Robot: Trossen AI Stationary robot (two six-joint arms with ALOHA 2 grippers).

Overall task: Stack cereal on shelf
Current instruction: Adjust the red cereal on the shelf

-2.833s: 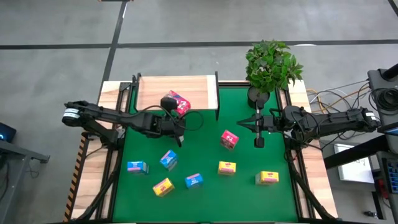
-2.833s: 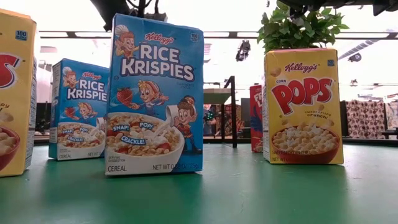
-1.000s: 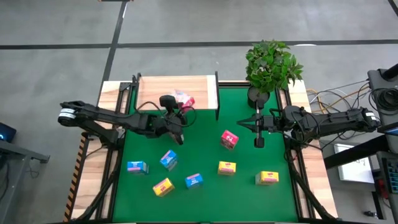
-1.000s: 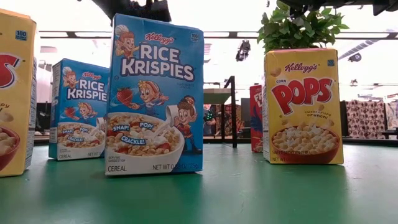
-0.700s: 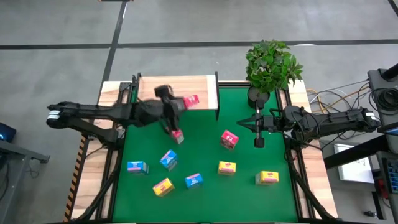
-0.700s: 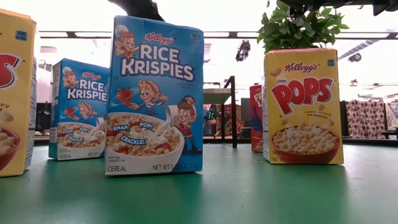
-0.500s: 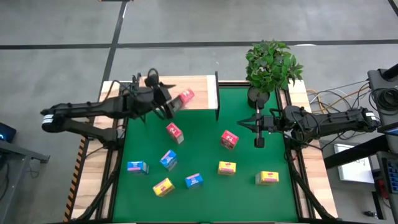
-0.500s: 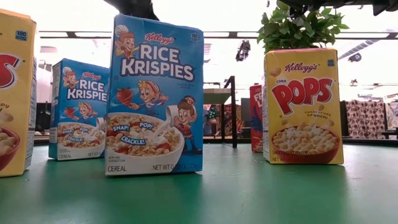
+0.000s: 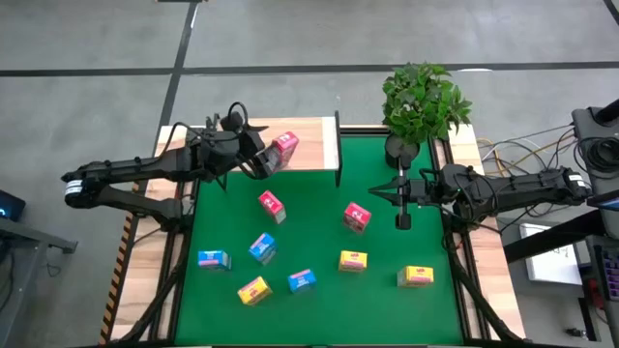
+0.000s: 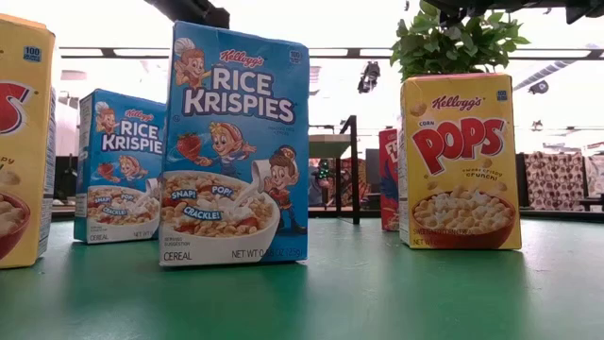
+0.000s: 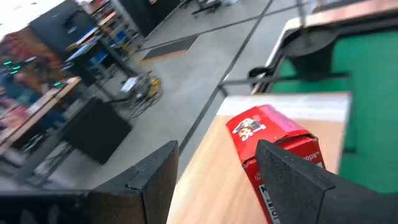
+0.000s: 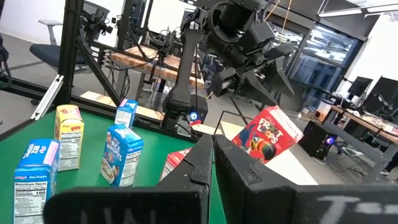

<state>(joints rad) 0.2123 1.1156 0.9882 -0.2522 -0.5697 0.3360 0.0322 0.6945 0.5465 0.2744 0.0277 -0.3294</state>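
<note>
Jaws of the left gripper (image 9: 259, 160) hold a tilted pink-red cereal box (image 9: 283, 150) over the shelf (image 9: 232, 138). Right gripper (image 9: 402, 196), fingers pressed together, hovers near another pink-red box (image 9: 357, 217).

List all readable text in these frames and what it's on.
"Kellogg's RICE KRISPIES", "SNAP! CRACKLE! POP!", "CEREAL": front blue box.
"RICE KRISPIES": rear blue box.
"Kellogg's CORN POPS": yellow box.
"100": left yellow box.
"FROOT LOOPS": tilted red box held over the shelf.
"Nutrition Facts": blue box side.
Net-weight line, other small print: unreadable.
</note>
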